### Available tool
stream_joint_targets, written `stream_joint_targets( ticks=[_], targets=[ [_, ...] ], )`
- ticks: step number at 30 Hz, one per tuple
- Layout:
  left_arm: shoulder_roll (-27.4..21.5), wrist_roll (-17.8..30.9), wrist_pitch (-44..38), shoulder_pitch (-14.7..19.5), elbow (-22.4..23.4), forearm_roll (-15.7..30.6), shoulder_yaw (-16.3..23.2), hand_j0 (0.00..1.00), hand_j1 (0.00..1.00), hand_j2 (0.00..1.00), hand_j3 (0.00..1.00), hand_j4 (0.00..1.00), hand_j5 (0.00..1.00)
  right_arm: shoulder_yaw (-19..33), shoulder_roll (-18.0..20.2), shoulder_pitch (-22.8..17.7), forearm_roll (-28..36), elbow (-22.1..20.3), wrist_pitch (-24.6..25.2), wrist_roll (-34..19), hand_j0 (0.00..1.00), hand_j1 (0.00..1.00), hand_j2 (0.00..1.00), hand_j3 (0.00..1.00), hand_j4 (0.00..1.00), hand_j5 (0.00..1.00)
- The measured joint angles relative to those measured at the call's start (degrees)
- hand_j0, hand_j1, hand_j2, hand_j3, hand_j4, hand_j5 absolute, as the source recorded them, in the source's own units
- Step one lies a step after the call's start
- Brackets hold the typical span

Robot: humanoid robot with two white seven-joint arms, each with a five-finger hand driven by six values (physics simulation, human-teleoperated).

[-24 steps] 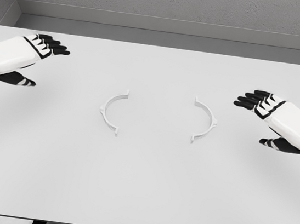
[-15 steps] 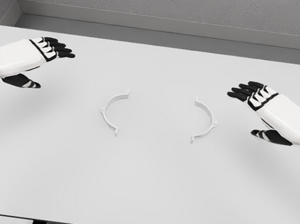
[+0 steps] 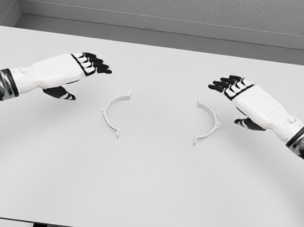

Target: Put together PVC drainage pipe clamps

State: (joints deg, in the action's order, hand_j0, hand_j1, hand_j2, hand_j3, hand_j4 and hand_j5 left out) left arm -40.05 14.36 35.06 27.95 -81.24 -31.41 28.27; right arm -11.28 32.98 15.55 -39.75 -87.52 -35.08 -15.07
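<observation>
Left clamp half lies just inward and below the left hand; right clamp half mirrors this beneath the right hand. Both hands are empty, fingers extended. The halves lie well apart on the table, open sides facing each other.

Two white arms, silver-and-black wrist bands; left hand and right hand white-backed with black fingers.

The tabletop is looking matt, smooth and white. Both clamp halves are looking like smooth white plastic. The hands are showing glossy white shells.
</observation>
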Motion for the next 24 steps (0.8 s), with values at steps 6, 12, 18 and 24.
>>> stream_joint_targets(
  ticks=[6, 12, 18, 24],
  targets=[
    [2.39, 0.54, 0.01, 0.44, 1.91, -1.01, 1.79, 1.00, 1.00, 1.00, 1.00, 1.00, 1.00, -1.81, -1.80, 1.49, -1.69, 3.25, 0.00, 0.01, 1.00, 1.00, 1.00, 1.00, 1.00, 1.00],
    [3.97, 1.40, 0.01, 1.32, 4.05, -1.81, 2.34, 1.00, 1.00, 1.00, 1.00, 1.00, 1.00, -3.58, -3.20, 3.34, -2.54, 7.15, 0.00, 0.08, 1.00, 1.00, 1.00, 1.00, 1.00, 1.00],
    [6.62, 1.66, 0.01, 3.34, 8.04, -2.24, 2.98, 1.00, 1.00, 1.00, 1.00, 1.00, 1.00, -4.40, -3.83, 4.75, -2.74, 9.83, 0.01, 0.10, 1.00, 1.00, 1.00, 1.00, 1.00, 1.00],
    [7.96, 1.75, 0.02, 3.52, 9.67, -2.89, 3.45, 1.00, 1.00, 1.00, 1.00, 1.00, 1.00, -5.23, -4.63, 5.01, -2.83, 11.40, 0.00, 0.10, 1.00, 1.00, 1.00, 1.00, 1.00, 1.00]
  ],
)
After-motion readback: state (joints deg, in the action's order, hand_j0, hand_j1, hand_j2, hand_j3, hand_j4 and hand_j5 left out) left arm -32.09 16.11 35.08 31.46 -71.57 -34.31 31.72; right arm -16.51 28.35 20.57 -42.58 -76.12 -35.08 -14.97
